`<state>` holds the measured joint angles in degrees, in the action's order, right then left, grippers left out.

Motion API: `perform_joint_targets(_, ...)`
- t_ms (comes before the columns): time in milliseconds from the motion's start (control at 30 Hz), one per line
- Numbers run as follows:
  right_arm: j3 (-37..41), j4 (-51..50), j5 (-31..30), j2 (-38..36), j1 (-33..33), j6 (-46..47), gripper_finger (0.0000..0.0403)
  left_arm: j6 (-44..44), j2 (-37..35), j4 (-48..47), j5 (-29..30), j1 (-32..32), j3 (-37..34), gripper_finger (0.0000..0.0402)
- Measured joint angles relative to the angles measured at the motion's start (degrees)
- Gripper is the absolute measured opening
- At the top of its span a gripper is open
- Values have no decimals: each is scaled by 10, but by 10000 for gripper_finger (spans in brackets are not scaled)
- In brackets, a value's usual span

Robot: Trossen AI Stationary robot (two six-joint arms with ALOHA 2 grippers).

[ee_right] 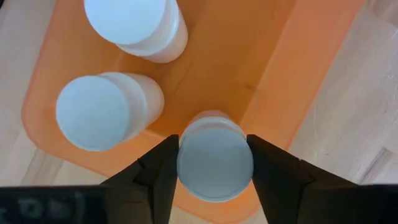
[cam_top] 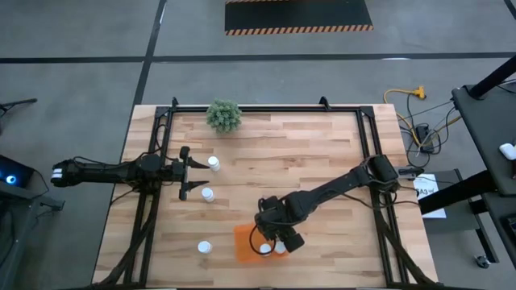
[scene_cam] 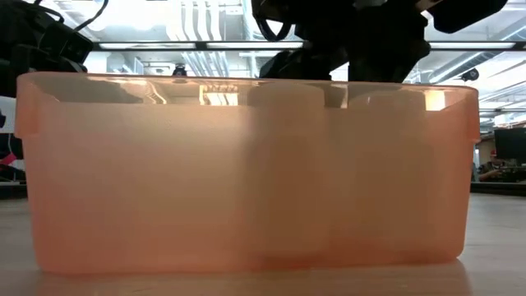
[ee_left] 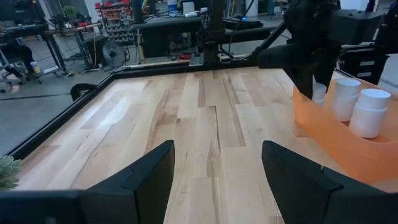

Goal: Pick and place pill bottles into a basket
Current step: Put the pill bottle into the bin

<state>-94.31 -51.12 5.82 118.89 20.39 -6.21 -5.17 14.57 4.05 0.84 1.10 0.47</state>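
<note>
The orange basket stands near the table's front edge and fills the low view. Three white pill bottles are inside it: two stand free, and the third is between the fingers of my right gripper, which hangs over the basket. Three more bottles stand on the table. My left gripper is open and empty at the table's left, just short of two of them. My right gripper is letting go of the bottle's round cap between its two fingers, one on either side. The fingers come from above, pointing down. The bottle is upright inside the basket, close to one wall; whether its base is on the basket's floor I cannot tell.
A small green plant stands at the table's far edge. A black frame rail runs around the table. Bare wood lies between the two arms.
</note>
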Motion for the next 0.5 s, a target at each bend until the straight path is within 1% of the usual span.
perform_joint_targets(133,2,-1,0,0,-2,0,197,0,0,0,0,0,0,224)
perform_joint_targets(367,-1,-9,0,-2,-2,0,203,0,0,0,0,0,0,224)
perform_joint_targets(500,-1,-10,0,-15,-3,-1,204,0,0,0,0,0,0,224)
